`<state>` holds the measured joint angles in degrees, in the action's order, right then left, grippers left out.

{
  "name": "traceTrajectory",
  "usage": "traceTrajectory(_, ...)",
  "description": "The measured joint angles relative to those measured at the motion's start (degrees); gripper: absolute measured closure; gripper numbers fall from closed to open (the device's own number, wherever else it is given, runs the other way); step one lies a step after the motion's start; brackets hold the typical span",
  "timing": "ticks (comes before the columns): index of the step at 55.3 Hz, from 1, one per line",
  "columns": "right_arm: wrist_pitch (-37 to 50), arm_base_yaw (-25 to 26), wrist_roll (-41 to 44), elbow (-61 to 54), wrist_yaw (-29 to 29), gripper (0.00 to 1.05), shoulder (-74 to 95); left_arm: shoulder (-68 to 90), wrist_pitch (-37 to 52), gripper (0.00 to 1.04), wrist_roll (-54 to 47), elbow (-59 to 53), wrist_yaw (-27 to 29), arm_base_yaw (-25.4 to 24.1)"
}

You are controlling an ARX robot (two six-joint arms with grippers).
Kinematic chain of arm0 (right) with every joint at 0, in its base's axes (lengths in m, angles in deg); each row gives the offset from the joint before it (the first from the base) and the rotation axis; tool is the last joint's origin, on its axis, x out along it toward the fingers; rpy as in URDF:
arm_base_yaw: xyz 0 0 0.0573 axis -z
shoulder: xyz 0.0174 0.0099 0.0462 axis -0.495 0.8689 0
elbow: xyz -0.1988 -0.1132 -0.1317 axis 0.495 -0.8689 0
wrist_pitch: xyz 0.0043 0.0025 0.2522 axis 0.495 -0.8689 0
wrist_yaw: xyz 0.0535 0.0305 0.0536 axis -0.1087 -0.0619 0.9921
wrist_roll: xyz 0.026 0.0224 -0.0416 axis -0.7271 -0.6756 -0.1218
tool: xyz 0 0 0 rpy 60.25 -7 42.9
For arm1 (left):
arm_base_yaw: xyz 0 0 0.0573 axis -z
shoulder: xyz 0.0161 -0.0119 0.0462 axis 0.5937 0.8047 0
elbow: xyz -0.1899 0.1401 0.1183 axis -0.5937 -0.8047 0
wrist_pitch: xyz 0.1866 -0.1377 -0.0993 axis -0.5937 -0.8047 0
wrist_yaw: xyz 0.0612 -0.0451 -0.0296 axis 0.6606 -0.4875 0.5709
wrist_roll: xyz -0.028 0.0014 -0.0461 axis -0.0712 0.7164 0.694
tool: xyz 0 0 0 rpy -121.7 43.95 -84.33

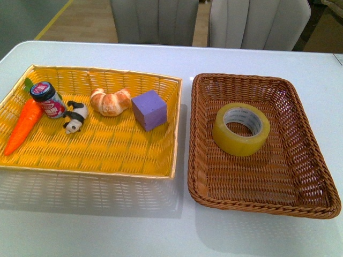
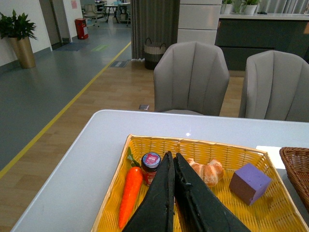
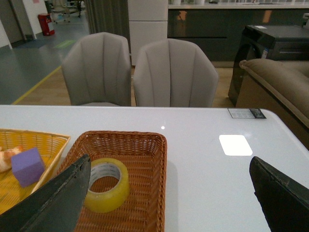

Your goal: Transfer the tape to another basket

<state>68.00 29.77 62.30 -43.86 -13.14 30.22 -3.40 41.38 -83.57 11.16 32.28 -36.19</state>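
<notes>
The tape [image 1: 241, 129] lies flat, core ring up, in the brown wicker basket [image 1: 313, 198] at the right of the front view, a little above and left of the basket's centre and clear of its walls. No arm shows in that view at all. Over in the right wrist view, the right gripper [image 3: 169, 193] is spread wide, one dark finger [image 3: 53, 198] low at the left edge and the other low at the right corner, nothing between them but white table [image 3: 203, 159], basket and the tape. There the tape [image 3: 106, 185] sits just beside the left finger's tip, at the lower left of the frame, apparently not touched. In the left wrist view, the left gripper [image 2: 173, 166] is clenched, its two black fingers [image 2: 159, 198] pressed together at bottom centre with only a thin seam between them and nothing held. It is held back short of the yellow basket [image 2: 193, 143], where a carrot [image 2: 129, 195], small jar [image 2: 150, 165], croissant [image 2: 208, 171] and purple block [image 2: 249, 182] lie; the tape is out of that frame. A toy panda [image 1: 75, 116] shows in the front view.
</notes>
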Motion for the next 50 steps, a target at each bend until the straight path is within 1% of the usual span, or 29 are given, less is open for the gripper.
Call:
traceTrajectory(16, 0.0, 0.02, 0.0, 0.0, 0.0, 0.09, 0.0, -7.02, -6.88, 1.03, 0.0, -0.02, 0.0, 0.0)
traceTrajectory(37, 0.0, 0.02, 0.0, 0.0, 0.0, 0.09, 0.0, -12.94, -12.81, 1.03, 0.0, -0.02, 0.0, 0.0)
traceTrajectory(39, 0.0, 0.0, 0.02, 0.0, 0.0, 0.09, 0.0, -14.38, -14.4, 1.03, 0.0, 0.0, 0.0, 0.02)
traceTrajectory(41, 0.0, 0.02, 0.02, 0.0, 0.02, 0.09, 0.0, -17.57, -19.15, 1.03, -0.02, 0.0, -0.04, 0.0)
traceTrajectory(43, 0.0, 0.02, 0.0, 0.0, 0.0, 0.09, 0.0, -20.41, -22.1, 1.03, -0.02, 0.0, 0.02, 0.0)
traceTrajectory(50, 0.0, 0.02, 0.0, 0.0, 0.0, 0.09, 0.0, -22.25, -23.06, 1.03, -0.02, 0.0, 0.0, 0.0)
